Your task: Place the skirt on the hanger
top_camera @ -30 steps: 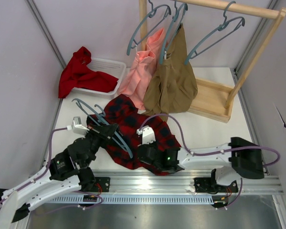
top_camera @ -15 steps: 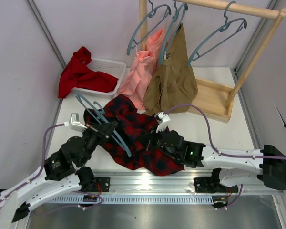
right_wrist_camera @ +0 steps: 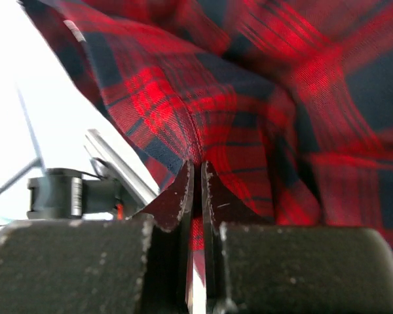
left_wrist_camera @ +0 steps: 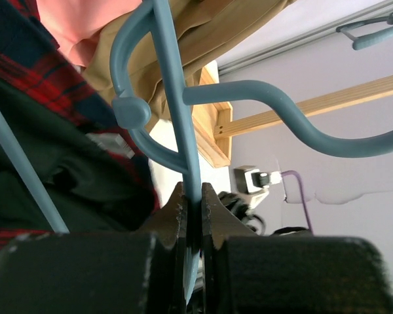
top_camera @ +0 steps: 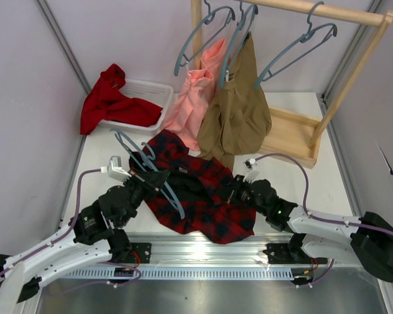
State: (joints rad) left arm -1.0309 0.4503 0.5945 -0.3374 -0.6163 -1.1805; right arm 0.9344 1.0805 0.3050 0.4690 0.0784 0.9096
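One red cloth (top_camera: 108, 101) drapes over a white basket (top_camera: 152, 88) at back left, well apart from the rest; left tool (top_camera: 158, 178) is pressed together on the hanger (top_camera: 173, 203), pinching its thin bar; hanger slants across the skirt's left part; skirt (top_camera: 206, 199) lies bunched on the table (top_camera: 295, 180), front-centre, betw. both arms; pink garment (top_camera: 193, 101) & tan garment (top_camera: 239, 111) hang on wooden rack (top_camera: 295, 140) just behind it; right tool (top_camera: 234, 191) pinches a skirt fold at its right side.

Left claw (left_wrist_camera: 193, 193) and right claw (right_wrist_camera: 196, 173) both pinched closed, left raised, right fairly low, angled inward.
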